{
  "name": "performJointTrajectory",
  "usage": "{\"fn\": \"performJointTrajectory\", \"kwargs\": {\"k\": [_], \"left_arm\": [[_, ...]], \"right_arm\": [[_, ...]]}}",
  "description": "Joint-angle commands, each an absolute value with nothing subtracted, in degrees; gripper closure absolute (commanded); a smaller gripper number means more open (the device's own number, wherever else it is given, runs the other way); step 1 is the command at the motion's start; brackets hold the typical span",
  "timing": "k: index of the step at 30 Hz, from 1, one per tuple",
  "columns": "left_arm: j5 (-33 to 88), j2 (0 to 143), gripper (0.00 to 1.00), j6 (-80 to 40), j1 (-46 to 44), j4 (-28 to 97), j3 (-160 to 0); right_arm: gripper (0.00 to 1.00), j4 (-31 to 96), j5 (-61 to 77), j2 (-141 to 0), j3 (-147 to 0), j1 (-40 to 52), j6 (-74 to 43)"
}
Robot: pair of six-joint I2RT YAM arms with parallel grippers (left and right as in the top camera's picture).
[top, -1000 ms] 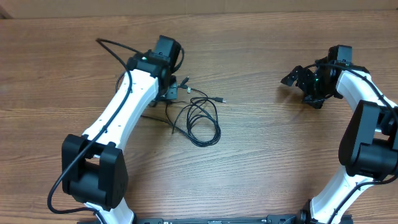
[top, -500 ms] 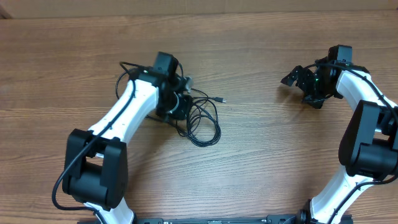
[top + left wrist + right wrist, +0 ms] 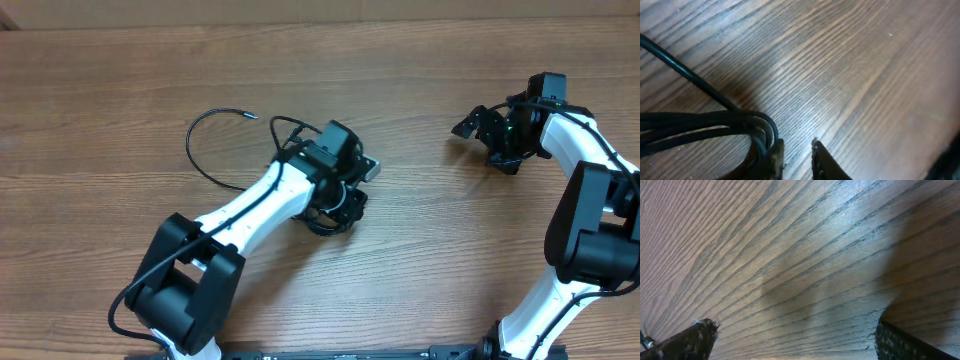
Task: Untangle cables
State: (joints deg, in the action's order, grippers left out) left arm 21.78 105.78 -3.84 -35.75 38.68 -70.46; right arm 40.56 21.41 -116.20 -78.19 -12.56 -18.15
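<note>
1. Thin black cables (image 3: 700, 122) sit bunched in a small coil on the tabletop (image 3: 430, 270). Pressed against the outer side of one finger of the left pincer (image 3: 797, 159), not between the fingers as far as the wrist view shows.
2. Fingertips of the left pincer stand nearly together, with a narrow strip of bare wood in the gap. Clamped on nothing visible, though only the very tips show, so a cord caught higher up cannot be ruled out.
3. One long strand (image 3: 192, 150) arcs away from the left pincer to its left and far side. Ends in a small plug (image 3: 247, 115) lying free on the wood, well apart from the left pincer.
4. Well apart from the left pincer, off to its right: right pincer (image 3: 797, 345), fingers spread wide, holding nothing, over bare wood.
5. Handling, by judgement: light, limp and a little springy. Nothing stiff to push against. Likely to drag the whole coil along when one cord is pulled. Smooth jacket, probably prone to slipping through a loose pinch.
6. Best taken on a single cord just behind a plug, where the thicker end stops the slide. The free plug looks the cleanest hold. Better not to pinch the whole bunch beside the left pincer, which would likely tighten the tangle.
</note>
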Motion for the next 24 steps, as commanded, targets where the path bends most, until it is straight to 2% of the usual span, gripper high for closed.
{"fn": "performJointTrajectory", "kwargs": {"k": [1,24], "left_arm": [[9.56,105.67,0.78,-9.52,-38.3,38.37,-69.91],[8.38,105.73,0.79,-9.5,-39.05,37.91,-69.45]], "right_arm": [[0.0,40.51,20.58,-117.03,-77.21,-12.56,-17.93],[0.0,40.51,20.58,-117.03,-77.21,-12.56,-17.93]]}}
